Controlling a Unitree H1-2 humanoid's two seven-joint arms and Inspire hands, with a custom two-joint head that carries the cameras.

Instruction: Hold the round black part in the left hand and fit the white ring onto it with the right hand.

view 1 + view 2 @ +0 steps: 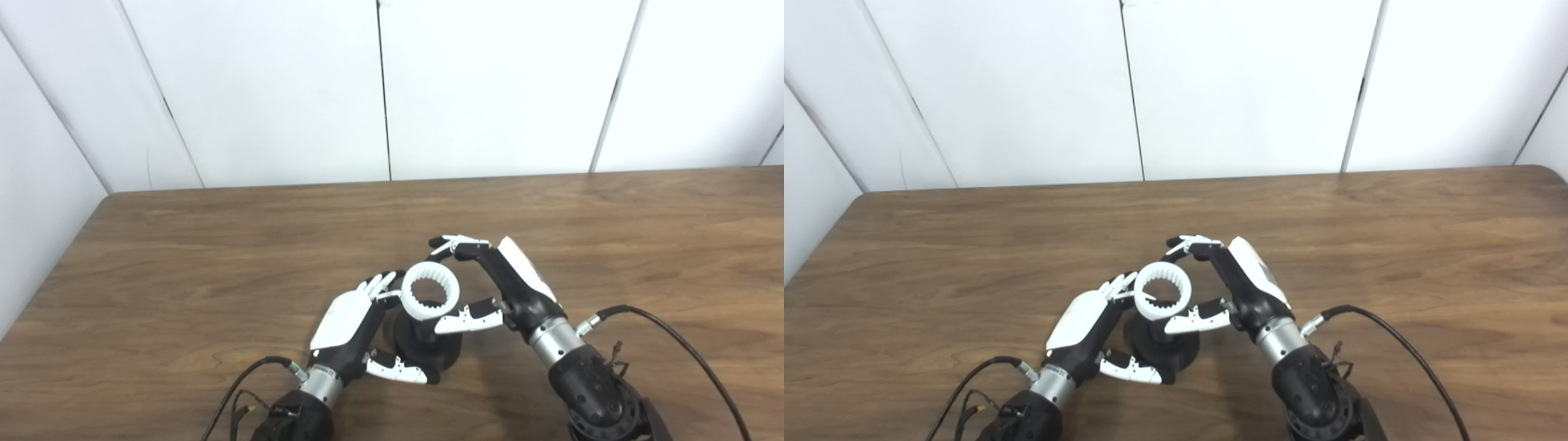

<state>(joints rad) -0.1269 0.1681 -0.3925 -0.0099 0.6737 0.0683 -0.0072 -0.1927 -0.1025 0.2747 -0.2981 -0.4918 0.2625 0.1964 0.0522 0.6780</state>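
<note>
Near the front middle of the bench (184,257), I have both arms converged on the work. My left robot hand (352,327) is wrapped around the round black part (429,349), which stands on its wide base on the wood, thumb low across the front of that base and fingers curled up behind its narrower neck; I read that as clamped on it. The white ring (430,291) sits at the top of the black part, tilted toward the camera so I can see straight through it to the toothed inner wall. My right robot hand (490,288) pinches it, fingers arched over the far rim and thumb pressing the near lower rim, so it is closed on the ring. Whether the ring is already seated on the neck or only resting against it, I cannot tell from here. Judging by its look, the ring is a thin, stiff, light plastic piece, smooth outside and likely slippery under hard fingertips; it could pop out of a pinch if squeezed unevenly. I would keep hold across opposite points of the outer rim and stay out of the teeth. The black part seems the heavier, steadier piece, best gripped low around its base so the neck stays free.
</note>
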